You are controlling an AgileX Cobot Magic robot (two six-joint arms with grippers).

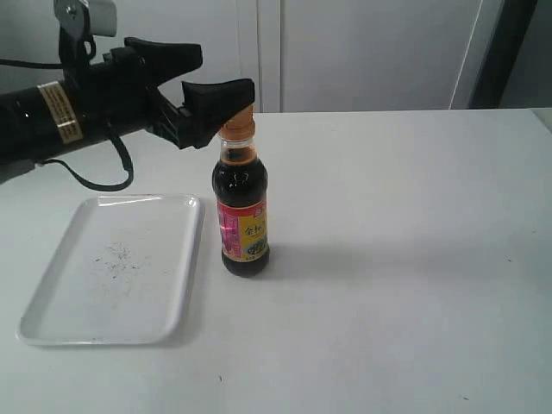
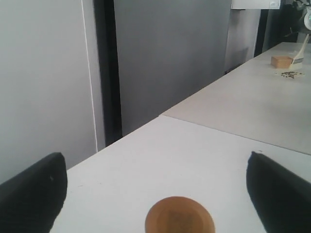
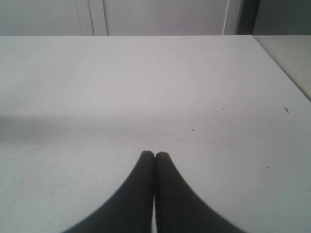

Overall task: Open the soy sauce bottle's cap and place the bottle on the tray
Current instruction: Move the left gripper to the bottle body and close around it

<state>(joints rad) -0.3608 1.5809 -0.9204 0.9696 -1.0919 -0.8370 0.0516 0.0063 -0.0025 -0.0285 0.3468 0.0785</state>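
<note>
The soy sauce bottle (image 1: 241, 207) stands upright on the white table, just right of the tray (image 1: 147, 293), which holds nothing. Its orange-brown cap (image 1: 238, 126) is closed. My left gripper (image 1: 226, 71) hovers open at cap height, reaching in from the left, one finger just above and in front of the cap. In the left wrist view the cap (image 2: 180, 216) shows from above between the two wide-apart black fingers (image 2: 35, 194), without touching either. My right gripper (image 3: 154, 155) is shut on nothing over bare table; it is out of the exterior view.
A white wall and cabinet doors stand behind the table's far edge. The left wrist view shows a second table further off with a small wooden block (image 2: 281, 61) and a brush (image 2: 298, 54). Faint dark specks lie on the tray.
</note>
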